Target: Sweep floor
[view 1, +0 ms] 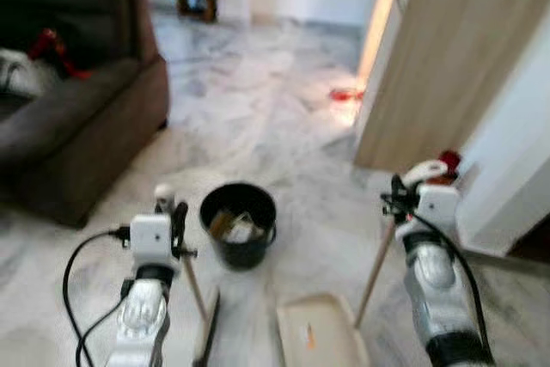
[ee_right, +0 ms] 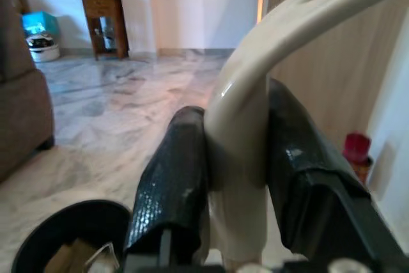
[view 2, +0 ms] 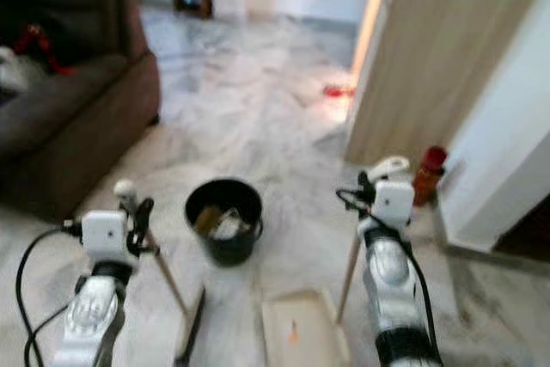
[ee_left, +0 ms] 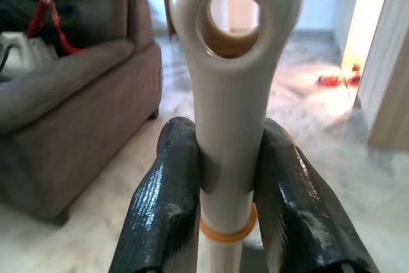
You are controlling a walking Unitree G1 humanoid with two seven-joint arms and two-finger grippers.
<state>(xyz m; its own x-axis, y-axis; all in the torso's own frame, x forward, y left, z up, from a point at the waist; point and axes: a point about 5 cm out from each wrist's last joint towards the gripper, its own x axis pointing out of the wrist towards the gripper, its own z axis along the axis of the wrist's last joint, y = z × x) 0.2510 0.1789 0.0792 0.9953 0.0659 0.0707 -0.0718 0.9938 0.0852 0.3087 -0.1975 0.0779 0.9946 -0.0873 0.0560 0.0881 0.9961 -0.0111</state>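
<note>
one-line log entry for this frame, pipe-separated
left gripper: shut on broom handle | right gripper: shut on dustpan handle | dustpan: on floor | black bucket: ahead, holds scraps

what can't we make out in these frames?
- Broom head: cut off by the bottom edge of the left eye view.
- Dustpan front: cut off by the same edge; the orange speck on it is too blurred to identify.
- Bucket contents: too blurred to name.
- Red item on the floor by the doorway: small and washed out by glare.
- Left gripper and right gripper: their handles' lower lengths cut off by the bottom edge in the wrist views.
</note>
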